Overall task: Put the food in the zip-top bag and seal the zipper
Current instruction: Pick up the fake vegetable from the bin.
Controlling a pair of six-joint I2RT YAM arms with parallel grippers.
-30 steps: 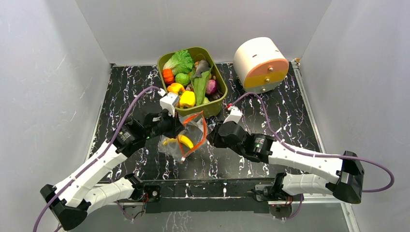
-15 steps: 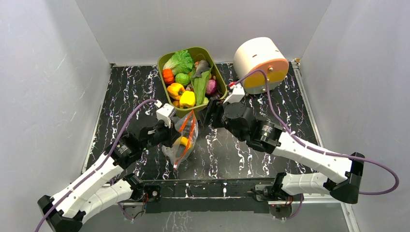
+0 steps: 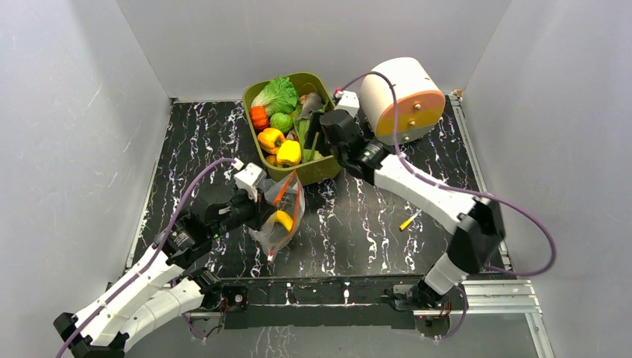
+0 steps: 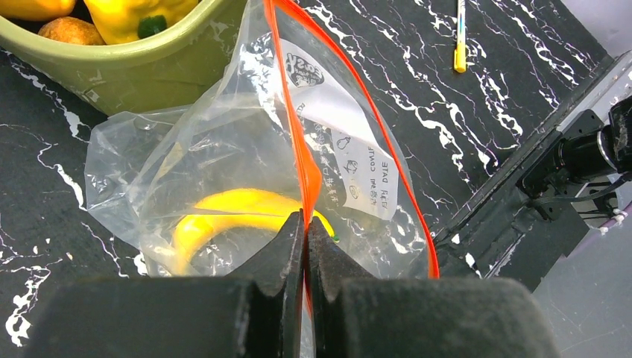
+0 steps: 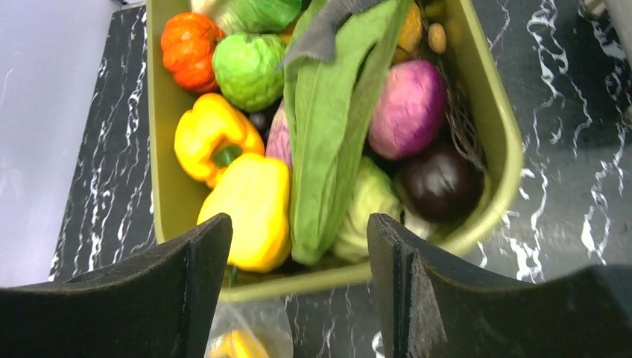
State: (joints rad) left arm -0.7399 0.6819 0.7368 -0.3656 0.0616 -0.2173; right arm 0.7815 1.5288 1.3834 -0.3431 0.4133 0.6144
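Observation:
The clear zip-top bag (image 3: 279,216) stands on the black table below the tub, a yellow banana (image 3: 284,220) inside it. My left gripper (image 3: 262,206) is shut on the bag's red-orange zipper (image 4: 309,175); the banana (image 4: 223,212) and white label (image 4: 350,168) show through the plastic. My right gripper (image 3: 311,128) is open and empty above the olive-green tub (image 3: 328,165) of food. Between its fingers (image 5: 190,291) I see yellow peppers (image 5: 250,209), a long green vegetable (image 5: 332,134) and a purple onion (image 5: 410,108).
A white drum with an orange face (image 3: 402,97) stands at the back right. A small yellow stick (image 3: 408,221) lies on the table at the right. Grey walls close in the table on three sides.
My right gripper has let go of the bag's right side and swung up and back over the tub. The bag's mouth has narrowed. My left gripper still holds the zipper, drawn slightly left.

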